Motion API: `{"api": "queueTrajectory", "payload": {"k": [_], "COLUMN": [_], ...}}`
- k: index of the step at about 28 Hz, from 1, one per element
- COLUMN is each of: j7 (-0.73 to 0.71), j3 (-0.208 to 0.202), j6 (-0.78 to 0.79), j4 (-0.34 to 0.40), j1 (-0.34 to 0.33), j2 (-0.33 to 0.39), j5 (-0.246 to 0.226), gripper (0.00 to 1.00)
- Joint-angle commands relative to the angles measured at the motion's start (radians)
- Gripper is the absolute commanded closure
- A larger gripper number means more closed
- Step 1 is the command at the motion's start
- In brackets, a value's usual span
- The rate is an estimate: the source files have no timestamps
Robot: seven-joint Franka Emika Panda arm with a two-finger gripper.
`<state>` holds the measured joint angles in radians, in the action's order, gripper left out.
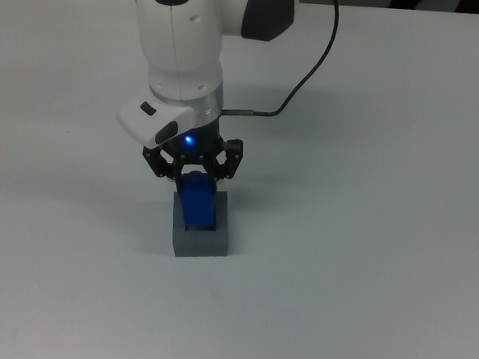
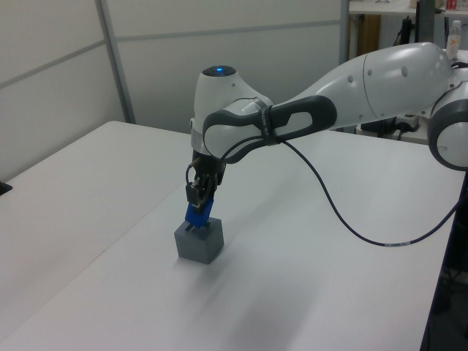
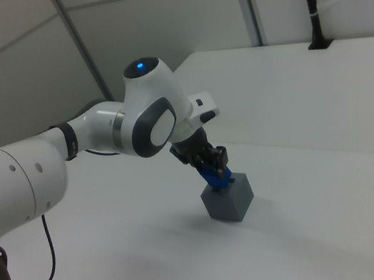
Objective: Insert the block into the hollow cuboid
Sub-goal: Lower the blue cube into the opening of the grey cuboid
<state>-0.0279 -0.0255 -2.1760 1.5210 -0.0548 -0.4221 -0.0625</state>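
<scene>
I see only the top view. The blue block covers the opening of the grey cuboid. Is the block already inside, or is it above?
Observer: In the left view the block has its lower end at the top of the hollow cuboid, with most of its length above the rim.
Operator: Is it upright?
Observer: In the right view the block leans, its upper end toward the right view's left.
Operator: Does the gripper hold it?
Observer: Yes, in the left view the gripper is shut on the block's upper part, clear of the cuboid.
</scene>
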Motion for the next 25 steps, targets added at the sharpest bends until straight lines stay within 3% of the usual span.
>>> {"api": "queueTrajectory", "payload": {"k": [1, 16, 25], "j7": [0.011, 0.002, -0.006], "j3": [-0.002, -0.004, -0.005], "j6": [-0.018, -0.018, -0.016], "j4": [-0.021, -0.019, -0.018], "j1": [-0.011, -0.014, -0.011], "j2": [-0.018, -0.018, -0.02], "j5": [-0.016, 0.0, 0.041], "gripper": [0.98, 0.94, 0.93]}}
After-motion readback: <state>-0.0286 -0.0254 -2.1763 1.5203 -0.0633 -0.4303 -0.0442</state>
